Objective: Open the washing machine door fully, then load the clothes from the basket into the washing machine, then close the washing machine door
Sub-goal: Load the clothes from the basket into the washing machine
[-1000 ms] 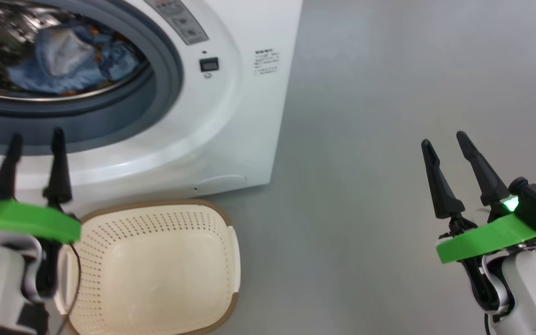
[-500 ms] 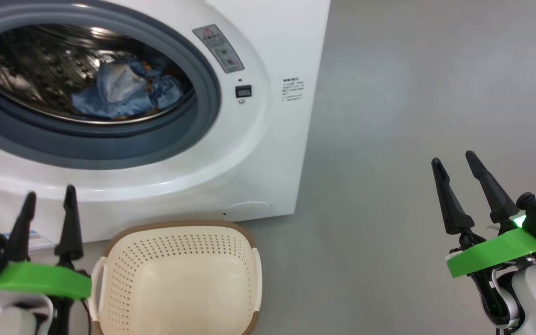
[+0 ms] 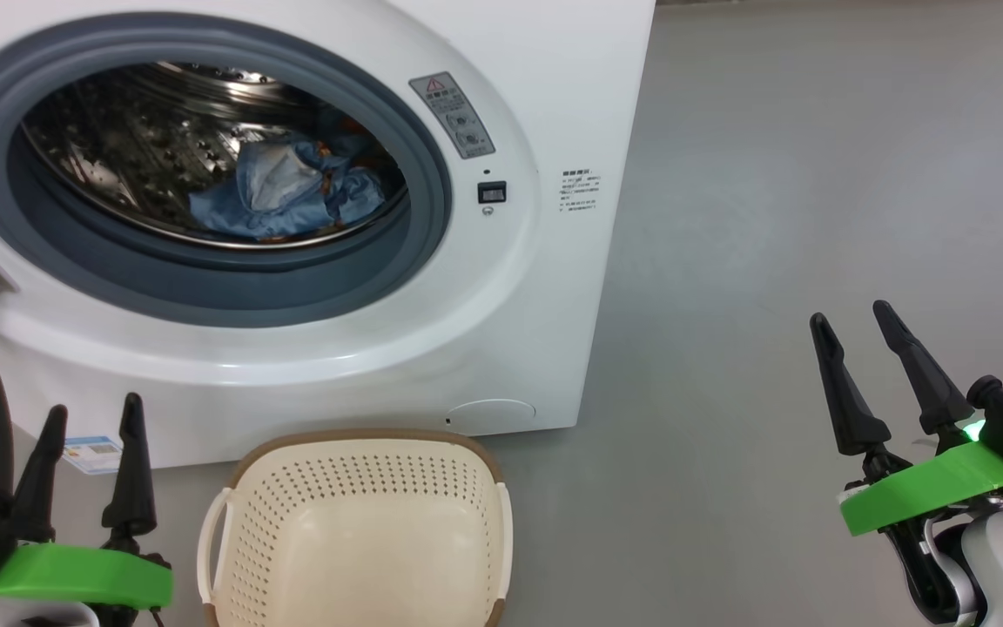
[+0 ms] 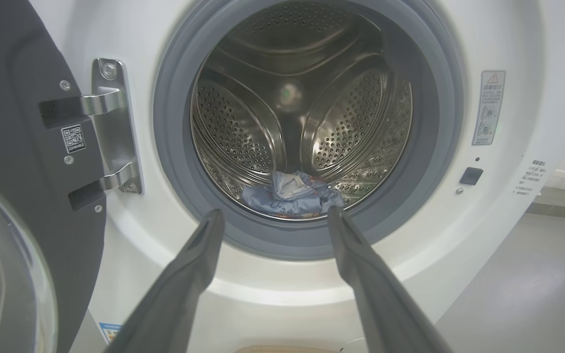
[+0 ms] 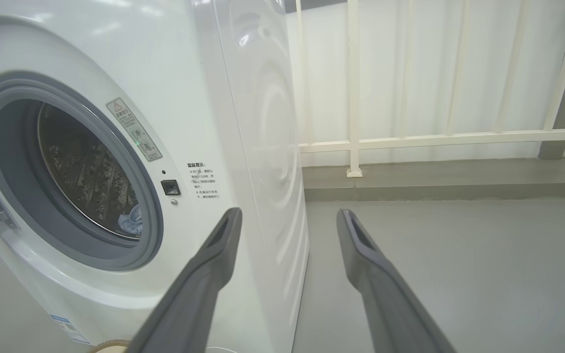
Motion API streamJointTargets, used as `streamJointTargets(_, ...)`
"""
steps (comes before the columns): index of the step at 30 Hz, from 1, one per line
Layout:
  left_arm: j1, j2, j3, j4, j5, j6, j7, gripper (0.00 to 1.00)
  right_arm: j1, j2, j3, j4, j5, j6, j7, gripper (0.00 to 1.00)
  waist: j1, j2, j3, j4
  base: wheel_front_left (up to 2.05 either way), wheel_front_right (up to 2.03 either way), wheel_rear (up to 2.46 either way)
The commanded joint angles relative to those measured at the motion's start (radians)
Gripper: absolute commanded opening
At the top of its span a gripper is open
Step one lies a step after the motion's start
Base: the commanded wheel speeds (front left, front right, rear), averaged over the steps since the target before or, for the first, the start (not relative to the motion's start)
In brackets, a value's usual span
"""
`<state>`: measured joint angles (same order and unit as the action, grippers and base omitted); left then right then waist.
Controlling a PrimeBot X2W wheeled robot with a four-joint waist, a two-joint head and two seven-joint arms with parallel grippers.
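Washing machine (image 3: 501, 287) mouth is wide open, easy reach in (only a small heap of clothes (image 3: 284, 196) low in the drum (image 4: 243, 137)); door (image 4: 12, 147) stands out on the left side; basket (image 3: 362, 440) sits on the floor (image 3: 771, 218) right below; bare floor to the right.

Door (image 4: 17, 196) open, blue clothes (image 3: 284, 196) in washing machine (image 3: 519, 287), cream basket (image 3: 353, 475) below

You have a glossy washing machine (image 3: 554, 87), a matt rubber seal (image 3: 429, 209), a shiny steel drum (image 4: 243, 132), soft cloth clothes (image 3: 284, 196) and a smooth plastic basket (image 3: 362, 477).
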<state>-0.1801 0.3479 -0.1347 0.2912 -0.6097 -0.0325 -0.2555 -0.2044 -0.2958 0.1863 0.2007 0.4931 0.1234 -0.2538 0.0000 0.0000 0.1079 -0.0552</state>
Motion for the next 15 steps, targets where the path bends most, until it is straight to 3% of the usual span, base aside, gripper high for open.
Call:
streamJointTargets(1,-0.014,0.023,0.045,-0.033,0.016,0.007,-0.006,1.00,0.003,-0.024,0.011,-0.023,-0.002,0.007,-0.008,1.00,0.0000,0.0000,-0.005,0.002,0.00,0.00,0.00)
streamJointTargets(15,0.022,-0.010,0.078,-0.067,0.043,0.003,-0.006,1.00,0.004,-0.030,0.020,-0.009,-0.018,0.007,-0.008,1.00,0.0000,0.0000,-0.013,0.001,0.00,0.00,0.00)
